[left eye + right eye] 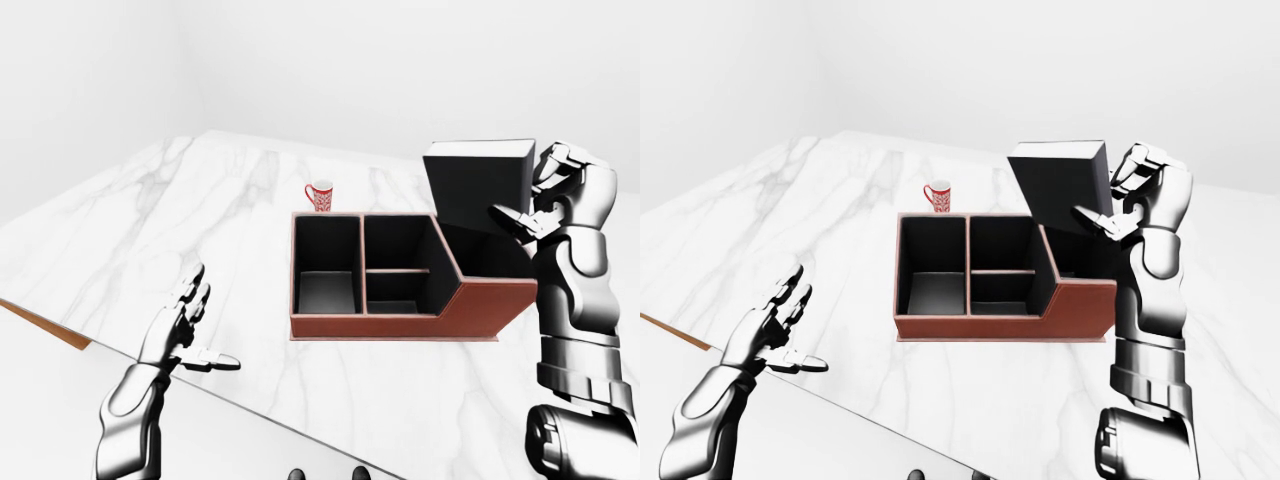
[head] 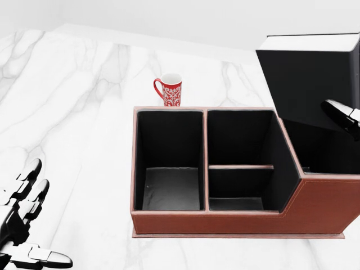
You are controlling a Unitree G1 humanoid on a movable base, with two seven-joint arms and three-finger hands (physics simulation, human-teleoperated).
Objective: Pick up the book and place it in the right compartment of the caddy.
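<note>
A black book point(image 1: 475, 185) with white page edges hangs tilted over the right compartment point(image 1: 490, 260) of the brown caddy point(image 2: 225, 222). My right hand point(image 1: 535, 190) is shut on it, thumb on the near cover and fingers on the far side. The book's lower edge merges with the compartment's dark inside, so I cannot tell how deep it reaches. The caddy's left compartment point(image 2: 171, 185) and its split middle section point(image 2: 239, 169) hold nothing. My left hand point(image 1: 190, 325) hovers open, low at the left of the view, well away from the caddy.
A red-and-white patterned mug point(image 2: 170, 89) stands just beyond the caddy's far rim, at its left end. The white marble table point(image 1: 200, 230) ends in a diagonal near edge by my left hand, with a brown strip point(image 1: 45, 325) showing there.
</note>
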